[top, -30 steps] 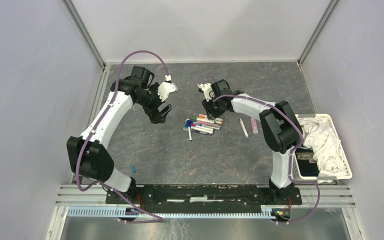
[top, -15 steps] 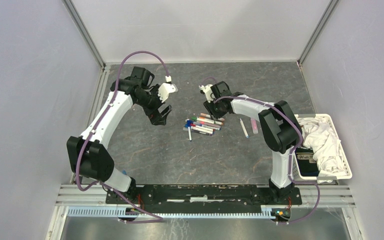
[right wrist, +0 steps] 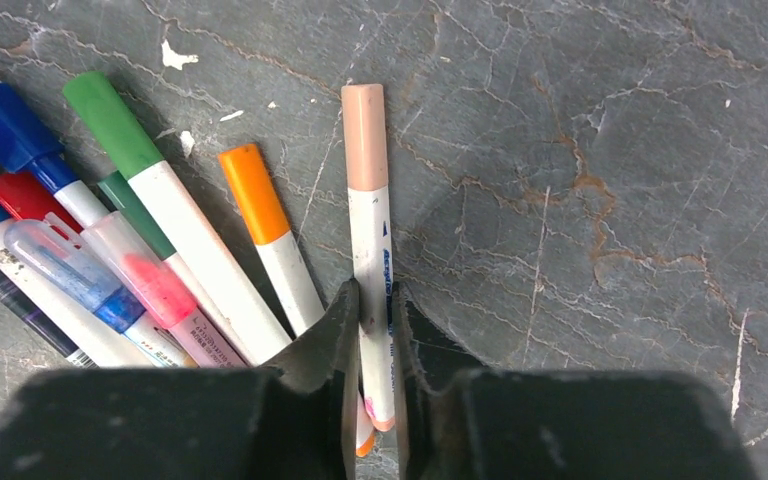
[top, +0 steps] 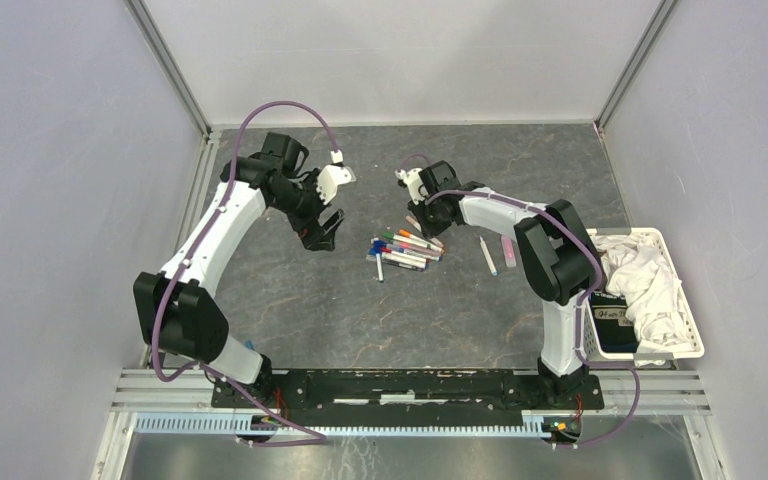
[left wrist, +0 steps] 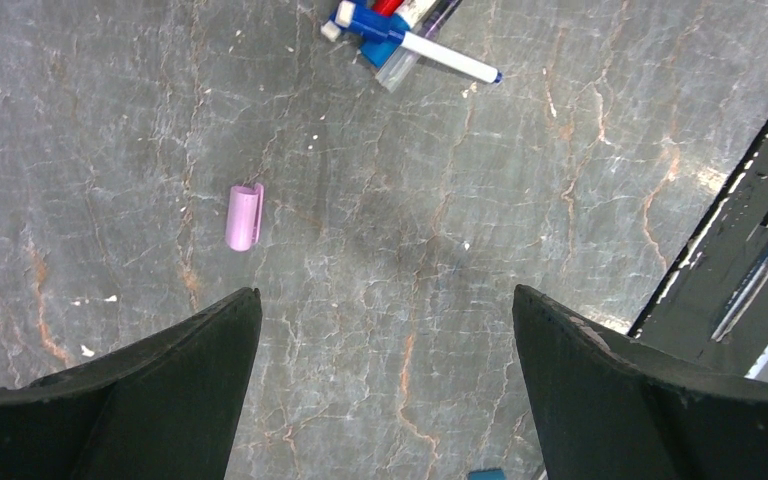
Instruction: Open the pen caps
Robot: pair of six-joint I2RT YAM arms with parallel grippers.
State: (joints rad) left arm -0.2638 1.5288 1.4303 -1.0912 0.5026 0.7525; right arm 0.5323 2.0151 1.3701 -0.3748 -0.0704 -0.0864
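Your right claw (right wrist: 371, 300) is pinched narrow on the white barrel of the peach-capped pen (right wrist: 368, 230), one finger tight on each side. Its peach cap (right wrist: 365, 135) is on and points away from the wrist, and the fingers partly cover the print on the barrel. Just left of it the orange-capped pen (right wrist: 260, 205) and the green-capped pen (right wrist: 150, 165) fan out, their lower barrels hidden behind the claw body. A blue cap (right wrist: 5, 125) at the far left has its barrel partly covered by its neighbours. From above, the right claw sits at the far end of the pile of pens (top: 405, 248) near the middle of the bench (top: 290, 300), but the grip itself is too small to make out there. Your left claw (left wrist: 385, 300) hangs wide open, nothing between its fingers (left wrist: 210, 340), over bare bench. A loose pink cap (left wrist: 244, 216) lies just beyond the left finger, apart from it. At the top of that view a pen with a blue end (left wrist: 440, 55) is cropped by the frame. Off to the right, a lone pen (top: 487, 256) and a small pink piece (top: 508, 250), too small to identify, lie apart from the pile. A basket (top: 672, 354) there holds white cloth (top: 650, 280).
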